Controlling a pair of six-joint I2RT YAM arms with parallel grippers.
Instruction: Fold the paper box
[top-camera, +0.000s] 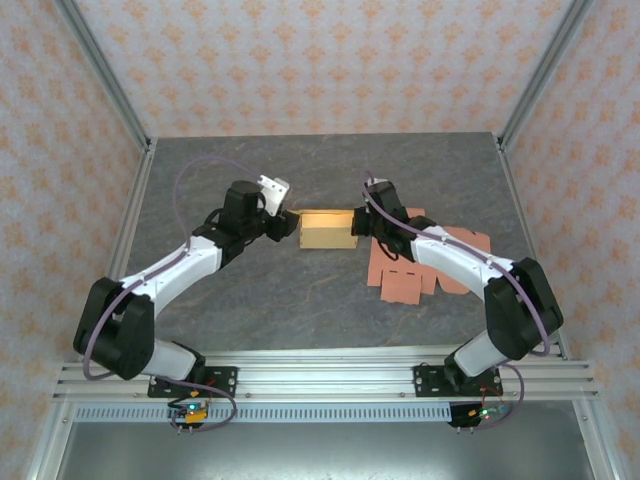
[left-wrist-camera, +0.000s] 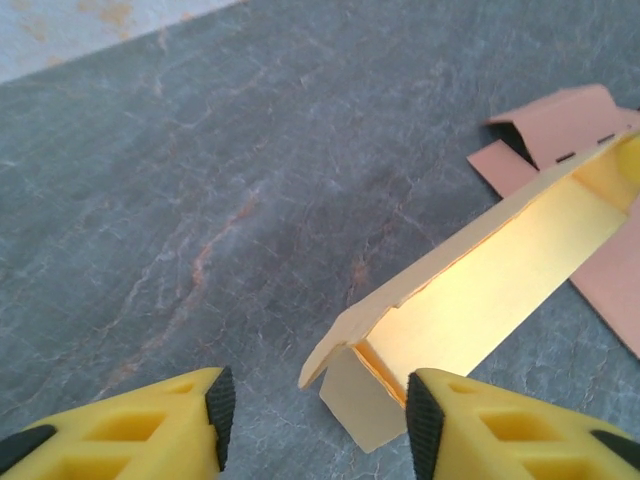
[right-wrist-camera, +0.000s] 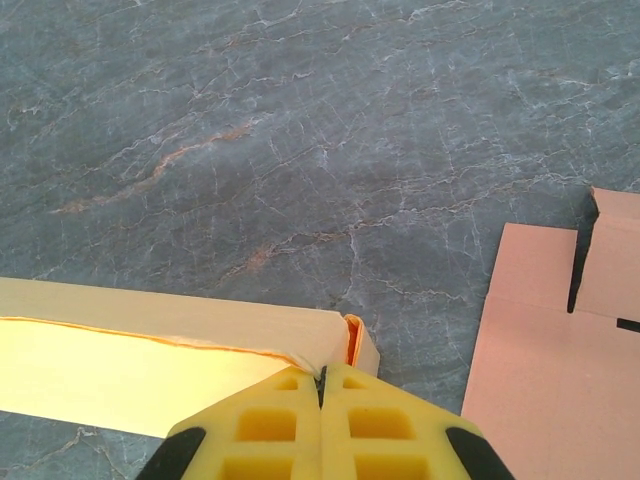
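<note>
Top external view: both arms reach from the near rail toward the middle of the desk (top-camera: 250, 300), elbows bent outward, forearms angled in toward each other. The left hand (top-camera: 288, 226) sits at the left end of the paper box (top-camera: 328, 230). The right hand (top-camera: 360, 222) sits at its right end.

Left wrist view: the left hand is open. Its yellow fingers (left-wrist-camera: 150, 435) stand apart, black pads facing inward. The left end of the paper box lies between them, close against the right finger and clear of the left finger.

Right wrist view: the right hand is closed, with both fingers pressed together along one seam. The fingertips meet the right end corner of the paper box. It cannot be told whether a paper wall is nipped between them.

Paper box: pale yellow card, long and low, lying left to right at the centre of the desk. It is partly erected. The long walls are raised and the inside is brightly lit. A loose end flap hangs open at the left end, and an orange-edged fold shows at the right end corner.

Surroundings: flat pink card blanks (top-camera: 400, 285) lie on the desk to the right of the paper box, partly under the right forearm, overlapping one another. Their slots and cut tabs are visible. The nearest blank lies just beside the right end of the paper box. The desk surface is dark grey with a stone pattern.
</note>
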